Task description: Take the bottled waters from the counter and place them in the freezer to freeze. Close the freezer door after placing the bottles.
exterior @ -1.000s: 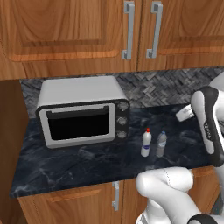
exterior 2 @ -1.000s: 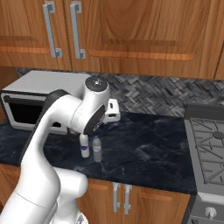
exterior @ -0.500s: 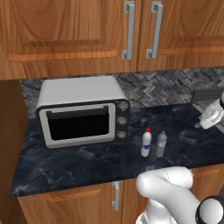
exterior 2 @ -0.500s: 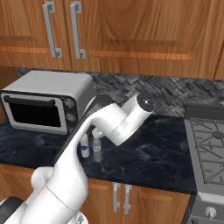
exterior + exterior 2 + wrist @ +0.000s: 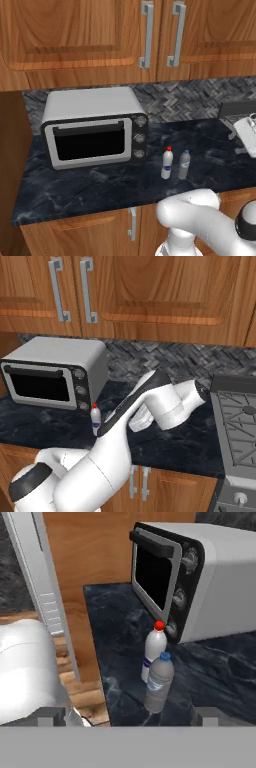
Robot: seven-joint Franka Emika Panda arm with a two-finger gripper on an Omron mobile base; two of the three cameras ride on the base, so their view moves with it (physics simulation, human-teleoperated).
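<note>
**Dark marbled counter, two bottles upright, gripper apart**

Dark blue-black marbled stone counter (image 5: 90,187) on brown wooden cabinets carries both task bottles, standing upright near its front edge. Left base view: white bottle with red cap (image 5: 167,163) at about 4 o'clock from the grey toaster oven with black window (image 5: 95,127); clear greyish bottle with blue cap (image 5: 184,164) just beside it at its 3 o'clock, the two not visibly touching. Right base view: white bottle (image 5: 95,420) stands at 5 o'clock of the oven (image 5: 55,373), partly behind the white arm (image 5: 150,406); the greyish bottle cannot be made out there.

Hand view: greyish bottle (image 5: 159,683) in front, white bottle (image 5: 154,650) behind it at 11 o'clock, overlapping in the picture. Oven (image 5: 195,582) at 1 o'clock of both.

Gripper (image 5: 129,717): fingertips (image 5: 206,716) stand wide apart at the bottom of the hand view, nothing between them. Bottles lie ahead of the fingers, apart from them.
</note>
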